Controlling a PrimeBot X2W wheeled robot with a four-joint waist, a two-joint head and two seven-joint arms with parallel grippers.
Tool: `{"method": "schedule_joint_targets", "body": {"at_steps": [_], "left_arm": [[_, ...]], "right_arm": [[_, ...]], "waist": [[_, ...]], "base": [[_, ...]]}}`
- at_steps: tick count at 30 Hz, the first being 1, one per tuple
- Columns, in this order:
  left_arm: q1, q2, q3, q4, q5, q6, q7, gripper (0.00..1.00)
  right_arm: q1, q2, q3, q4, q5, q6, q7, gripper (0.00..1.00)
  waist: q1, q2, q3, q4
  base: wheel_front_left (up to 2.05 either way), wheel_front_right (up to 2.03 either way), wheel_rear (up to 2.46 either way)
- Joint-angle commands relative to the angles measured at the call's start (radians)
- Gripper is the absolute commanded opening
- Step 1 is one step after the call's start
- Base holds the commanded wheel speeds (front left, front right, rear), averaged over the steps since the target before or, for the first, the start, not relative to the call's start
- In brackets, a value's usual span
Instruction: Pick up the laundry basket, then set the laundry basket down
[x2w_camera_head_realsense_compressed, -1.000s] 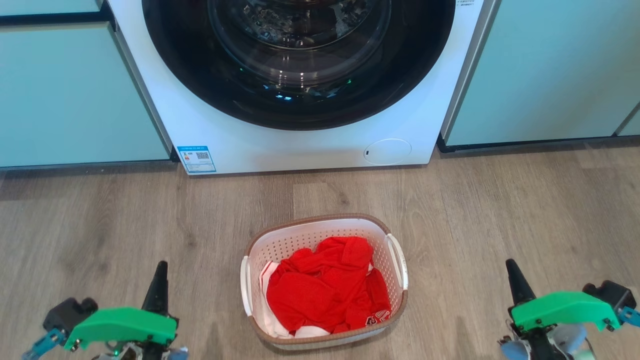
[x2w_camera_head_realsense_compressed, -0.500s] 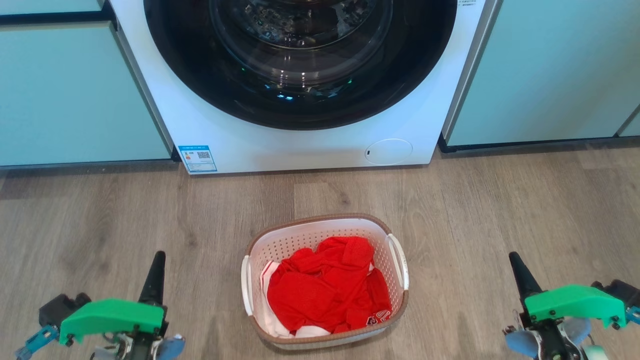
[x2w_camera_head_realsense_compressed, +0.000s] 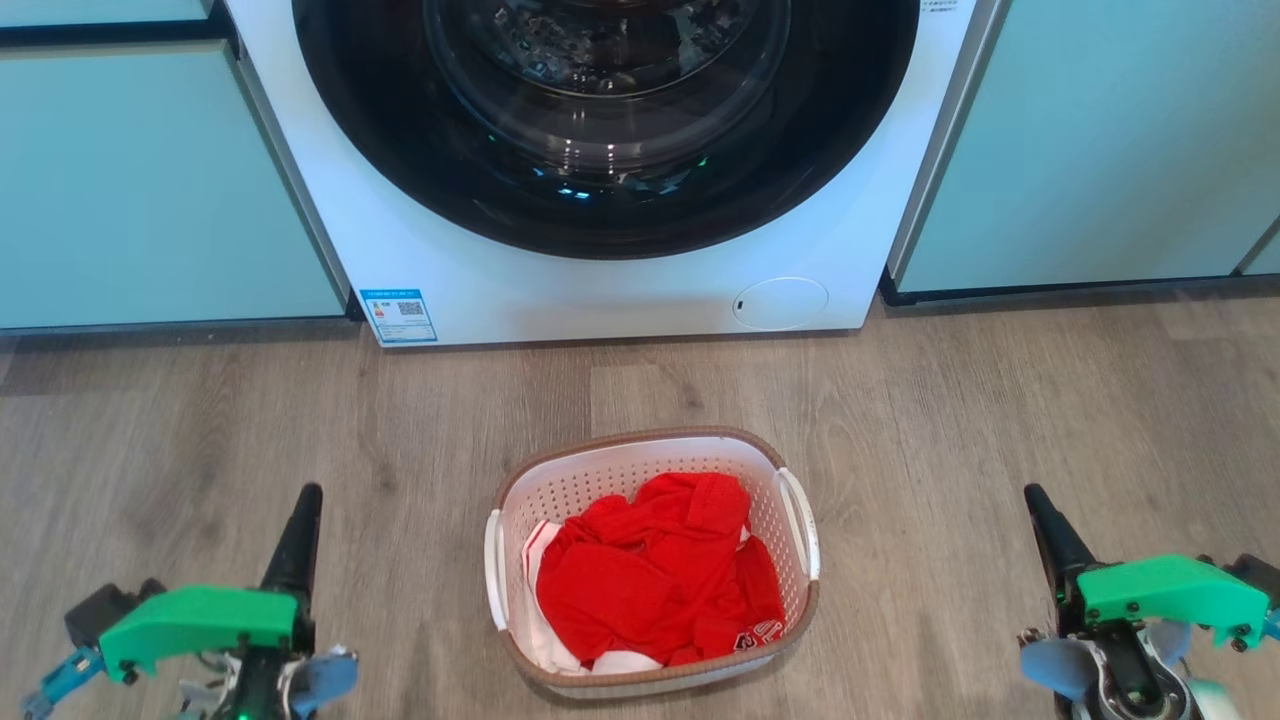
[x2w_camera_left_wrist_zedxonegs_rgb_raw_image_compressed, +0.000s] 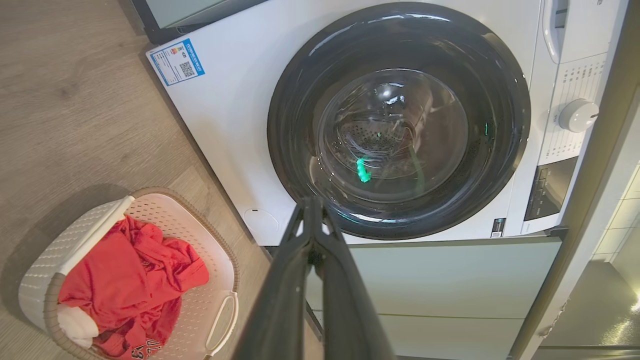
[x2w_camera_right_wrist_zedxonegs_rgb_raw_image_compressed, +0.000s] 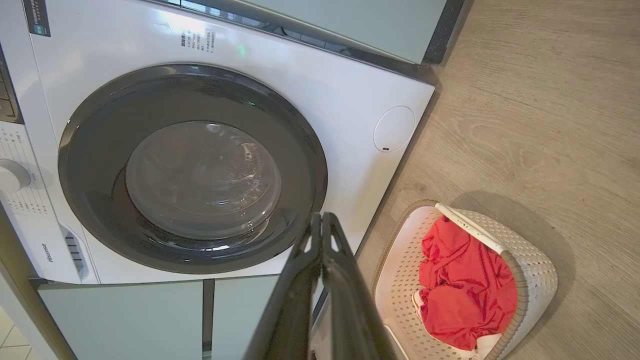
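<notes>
Laundry basket (x2w_camera_head_realsense_compressed: 590, 487): stands on the wood-look floor (x2w_camera_head_realsense_compressed: 1000, 420), mid-frame in the head view, in front of the washing machine (x2w_camera_head_realsense_compressed: 600, 295) and apart from it. It has white perforated walls and a brown woven-look rim.
Basket handles: white, one on the left side (x2w_camera_head_realsense_compressed: 493, 570) and one on the right (x2w_camera_head_realsense_compressed: 803, 525). Both are free of the grippers.
Contents: a crumpled red garment (x2w_camera_head_realsense_compressed: 655, 585) fills most of the basket, with a bit of white cloth (x2w_camera_head_realsense_compressed: 545, 650) showing under it at the near left.
Left gripper (x2w_camera_head_realsense_compressed: 303, 505): the two dark fingers are pressed together into a single point, gripping nothing. It is to the basket's left, well apart from it.
Right gripper (x2w_camera_head_realsense_compressed: 1042, 510): fingers likewise pressed together and empty, to the basket's right, well apart from it.
Washing machine: a white front-loader with its round dark door (x2w_camera_head_realsense_compressed: 600, 215) closed. There is a blue label (x2w_camera_head_realsense_compressed: 398, 315) at its lower left and a round flap (x2w_camera_head_realsense_compressed: 780, 302) at its lower right.
Cabinets: pale green fronts flank the machine on the left (x2w_camera_head_realsense_compressed: 150, 190) and right (x2w_camera_head_realsense_compressed: 1100, 150).
</notes>
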Motion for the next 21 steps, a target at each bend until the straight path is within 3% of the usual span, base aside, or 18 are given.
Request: {"method": "schedule_joint_targets", "body": {"at_steps": [1, 21], "left_arm": [[-0.067, 0.012, 0.037, -0.028, -0.029, -0.01, 0.007, 0.0], [-0.112, 0.011, 0.077, -0.016, -0.249, -0.038, 0.067, 0.0]], "right_arm": [[-0.049, -0.021, 0.009, -0.039, 0.029, 0.005, 0.011, 0.0], [-0.067, -0.021, -0.027, -0.059, 0.24, 0.006, 0.07, 0.0]], "waist": [[0.0, -0.0001, 0.0, 0.0], [0.0, -0.0001, 0.0, 0.005]], "base": [[0.0, 0.0, 0.0], [0.0, 0.0, 0.0]]}}
